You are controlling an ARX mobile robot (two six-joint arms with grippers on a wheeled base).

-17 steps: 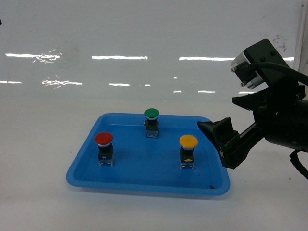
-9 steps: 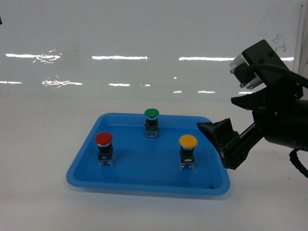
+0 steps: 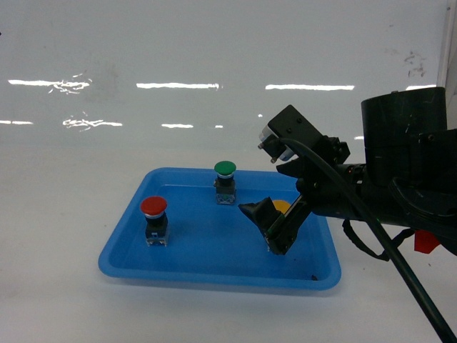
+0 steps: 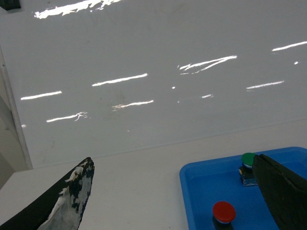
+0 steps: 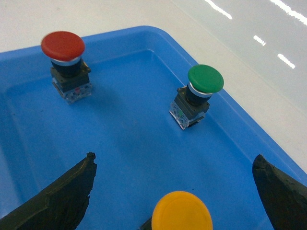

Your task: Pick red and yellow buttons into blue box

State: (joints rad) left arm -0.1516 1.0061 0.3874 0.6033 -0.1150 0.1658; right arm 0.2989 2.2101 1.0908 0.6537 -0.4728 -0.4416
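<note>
The red button (image 3: 153,207) and the yellow button (image 3: 283,206) stand upright in a shallow blue tray (image 3: 207,274). My right gripper (image 3: 275,218) hangs open just above the yellow button, hiding most of it in the head view. In the right wrist view the yellow cap (image 5: 182,212) sits low between the two spread fingers of the right gripper (image 5: 174,158), untouched, and the red button (image 5: 63,46) stands far left. My left gripper (image 4: 172,159) is open and empty over bare table left of the tray; the red button (image 4: 224,211) shows there too. The blue box is out of view.
A green-capped button (image 3: 225,169) stands at the back of the tray, also seen as the green button (image 5: 205,78) beyond the right fingers. The tray lies on a white tabletop (image 3: 64,214) with a glossy white wall behind.
My right arm has swung left from the tray's right edge to over the tray, bringing its open gripper above the yellow button. The buttons have not moved.
</note>
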